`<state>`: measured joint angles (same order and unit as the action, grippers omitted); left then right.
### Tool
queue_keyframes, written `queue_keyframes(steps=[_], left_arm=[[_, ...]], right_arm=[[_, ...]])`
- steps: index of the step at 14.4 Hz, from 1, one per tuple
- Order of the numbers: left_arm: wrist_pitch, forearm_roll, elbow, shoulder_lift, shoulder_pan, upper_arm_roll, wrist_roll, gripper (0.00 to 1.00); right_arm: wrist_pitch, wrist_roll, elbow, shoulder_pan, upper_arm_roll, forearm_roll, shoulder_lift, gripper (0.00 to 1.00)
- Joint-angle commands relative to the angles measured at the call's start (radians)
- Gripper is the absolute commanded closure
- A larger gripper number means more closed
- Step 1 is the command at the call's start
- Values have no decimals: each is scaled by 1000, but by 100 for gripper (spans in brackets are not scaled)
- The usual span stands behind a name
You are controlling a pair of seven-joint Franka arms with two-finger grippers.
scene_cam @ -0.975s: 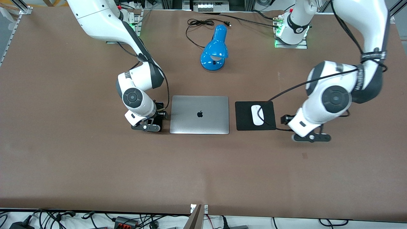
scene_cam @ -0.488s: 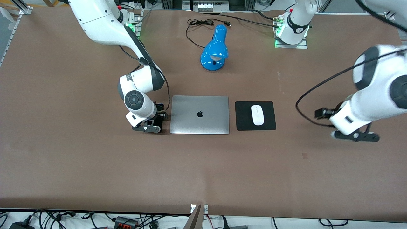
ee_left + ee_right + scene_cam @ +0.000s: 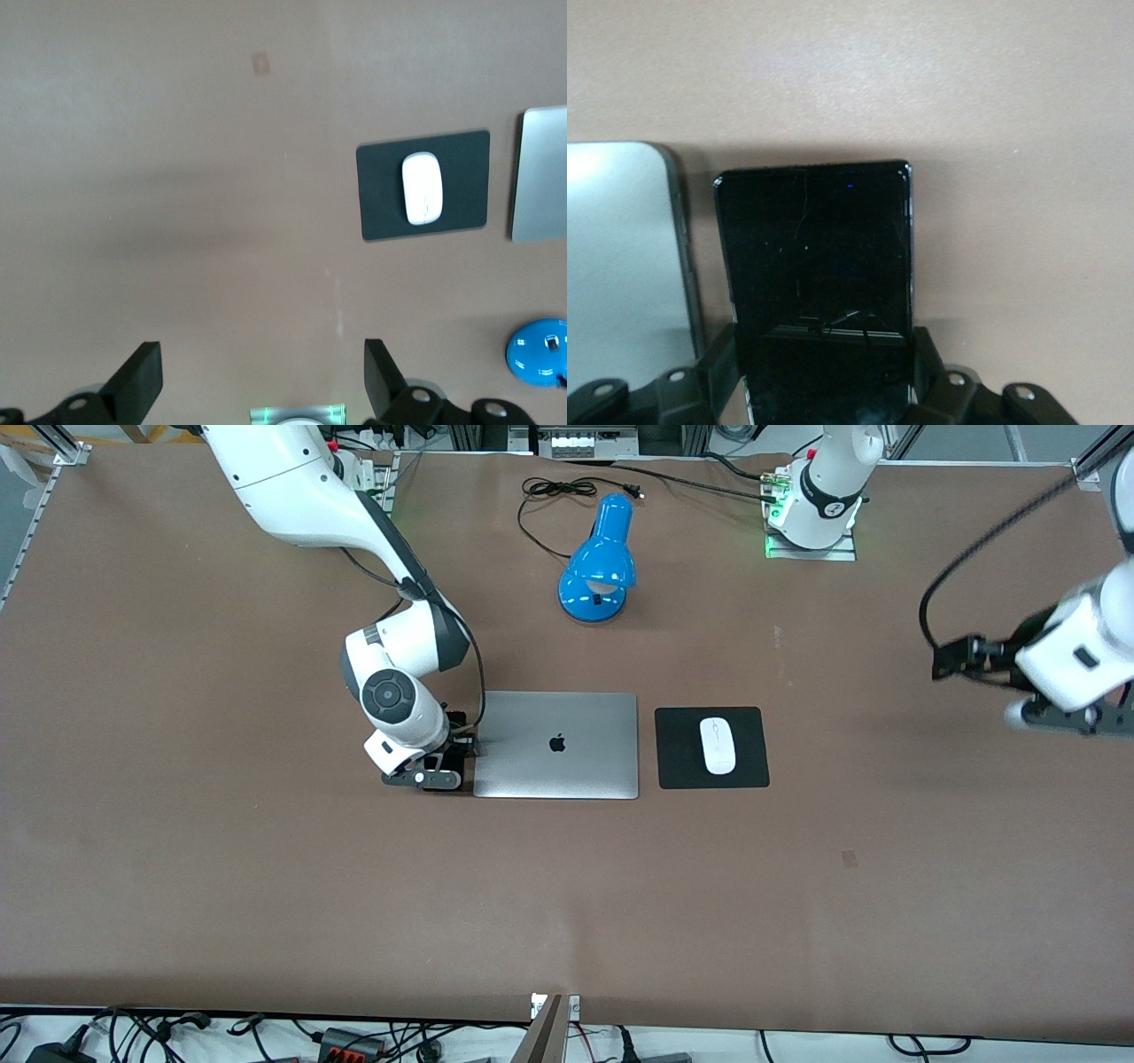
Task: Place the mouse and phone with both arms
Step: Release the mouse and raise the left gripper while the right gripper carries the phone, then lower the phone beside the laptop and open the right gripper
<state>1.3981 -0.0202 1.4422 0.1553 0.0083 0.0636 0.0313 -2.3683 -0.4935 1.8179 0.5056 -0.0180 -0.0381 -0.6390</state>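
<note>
Our right gripper (image 3: 436, 766) is clamped on the slim black glossy-faced phone (image 3: 813, 266), one finger (image 3: 719, 359) on each long edge. It sits low at the nine o'clock edge of the closed silver laptop (image 3: 555, 745), reading the clock on the front view with twelve toward the robots' bases. In the right wrist view the phone runs alongside the laptop's edge, just beside it with a narrow strip of brown table (image 3: 266, 886) between them. We cannot tell whether the phone touches the tabletop.

The small white oval mouse (image 3: 718, 745) lies in the middle of the square black mouse pad (image 3: 678, 766), its long axis pointing twelve to six. The pad is at three o'clock from the laptop, just beside it and apart from it.

Our left gripper (image 3: 1067, 722) hangs in the air over bare table at about two o'clock from the pad, well apart from it toward the left arm's end. Its fingers (image 3: 142, 381) are spread wide (bare table shows between them).

A glossy blue desk lamp (image 3: 598, 562) lies at twelve o'clock from the laptop, with its black cord (image 3: 554, 489) coiled near the bases.
</note>
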Motion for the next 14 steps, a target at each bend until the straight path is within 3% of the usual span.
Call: queue_keyframes(steps=[1, 3, 7, 11, 12, 13, 14], left_arm=[[45, 19, 167, -152, -2, -34, 29, 0], [83, 19, 176, -186, -43, -76, 24, 0], [131, 23, 257, -247, -51, -82, 15, 0], [144, 57, 271, -267, -62, -114, -10, 0], [144, 60, 270, -270, -74, -114, -31, 0], [145, 60, 268, -270, -85, -116, -53, 0], [150, 60, 267, -270, -90, -116, -74, 0]], right_arm=[[0, 7, -3, 1, -7, -16, 2, 78], [-2, 7, -5, 2, -5, -16, 2, 78], [-2, 7, -6, -4, -7, -16, -1, 78], [-17, 9, -6, -6, -7, -14, -13, 78], [-17, 7, -6, -6, -7, -14, -13, 69], [-17, -11, -8, -6, -7, -16, -11, 28], [-11, -8, -12, -7, -10, -16, -7, 0]])
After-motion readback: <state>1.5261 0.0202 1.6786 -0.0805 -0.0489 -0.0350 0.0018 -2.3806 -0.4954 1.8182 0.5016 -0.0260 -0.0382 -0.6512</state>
